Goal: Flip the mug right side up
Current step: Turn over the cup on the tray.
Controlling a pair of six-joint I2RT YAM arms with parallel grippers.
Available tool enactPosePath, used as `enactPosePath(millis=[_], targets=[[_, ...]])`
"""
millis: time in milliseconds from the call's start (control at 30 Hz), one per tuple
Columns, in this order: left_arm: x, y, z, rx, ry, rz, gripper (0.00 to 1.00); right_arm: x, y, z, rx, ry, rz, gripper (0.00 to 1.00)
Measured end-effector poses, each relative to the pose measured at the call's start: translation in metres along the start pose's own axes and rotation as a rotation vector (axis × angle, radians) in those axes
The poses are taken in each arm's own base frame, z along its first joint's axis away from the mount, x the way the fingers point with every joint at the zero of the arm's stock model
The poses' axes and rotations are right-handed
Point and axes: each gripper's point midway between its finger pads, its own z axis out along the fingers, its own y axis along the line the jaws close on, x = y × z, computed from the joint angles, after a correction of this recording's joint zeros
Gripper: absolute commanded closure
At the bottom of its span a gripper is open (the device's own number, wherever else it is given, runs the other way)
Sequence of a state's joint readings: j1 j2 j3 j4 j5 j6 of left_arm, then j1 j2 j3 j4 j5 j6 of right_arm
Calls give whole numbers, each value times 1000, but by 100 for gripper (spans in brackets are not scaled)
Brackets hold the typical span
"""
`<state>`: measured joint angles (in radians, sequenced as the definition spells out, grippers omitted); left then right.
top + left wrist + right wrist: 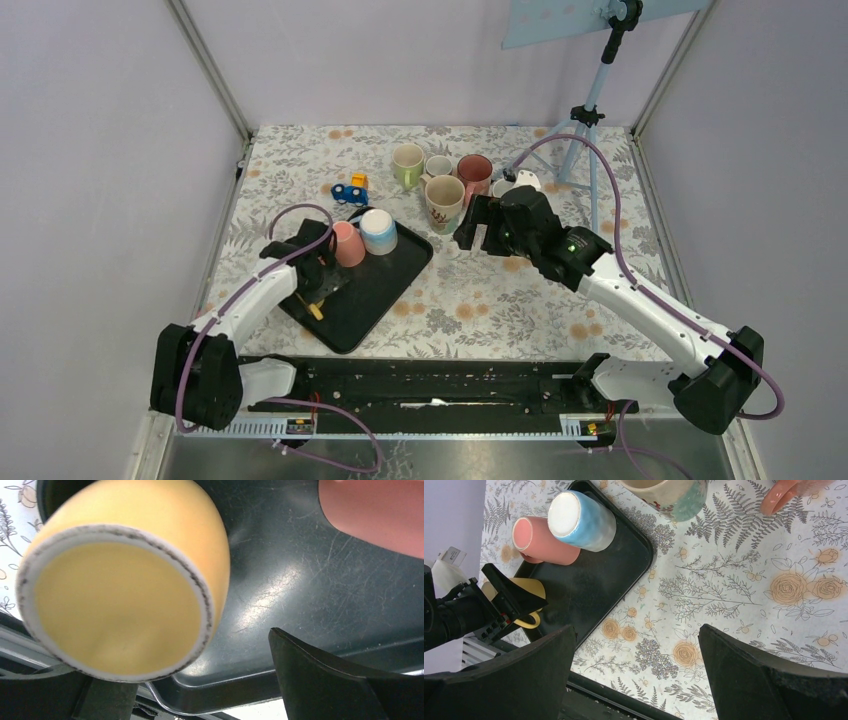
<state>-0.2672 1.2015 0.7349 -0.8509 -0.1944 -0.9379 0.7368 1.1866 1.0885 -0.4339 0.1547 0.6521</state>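
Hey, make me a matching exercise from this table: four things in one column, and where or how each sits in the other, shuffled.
1. yellow mug
2. blue mug
3. green mug
4. toy car

A. upright among the far mugs
B. upside down on the black tray
C. on the table just beyond the tray
D. by the fingers of the left end effector

Pairs: 1-D, 2-B, 3-A, 4-C.

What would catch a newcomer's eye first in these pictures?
Probably the yellow mug, tipped with its base toward the left wrist camera, by the fingers of the left gripper at the black tray's near-left edge. Then the pink mug and blue mug upside down on that tray, and the cluster of upright mugs beyond the open right gripper.
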Motion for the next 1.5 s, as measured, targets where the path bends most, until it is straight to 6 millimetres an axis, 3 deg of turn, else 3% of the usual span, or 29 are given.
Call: enactPosePath(millis=[367, 967, 1267, 1367, 1500], targets=[[-13, 6, -8, -43, -28, -21, 45, 7, -4, 3, 8, 14, -2, 0], [-18, 19, -6, -83, 7, -31, 60, 11, -6, 5, 7, 24, -2, 0], [-21, 19, -1, -78, 15, -26, 86, 12, -6, 6, 8, 26, -1, 0], [-23, 18, -1, -73, 12, -32, 100, 12, -6, 6, 6, 24, 0, 0], [-23, 17, 0, -65, 11, -34, 100, 12, -4, 6, -1, 25, 3, 0]])
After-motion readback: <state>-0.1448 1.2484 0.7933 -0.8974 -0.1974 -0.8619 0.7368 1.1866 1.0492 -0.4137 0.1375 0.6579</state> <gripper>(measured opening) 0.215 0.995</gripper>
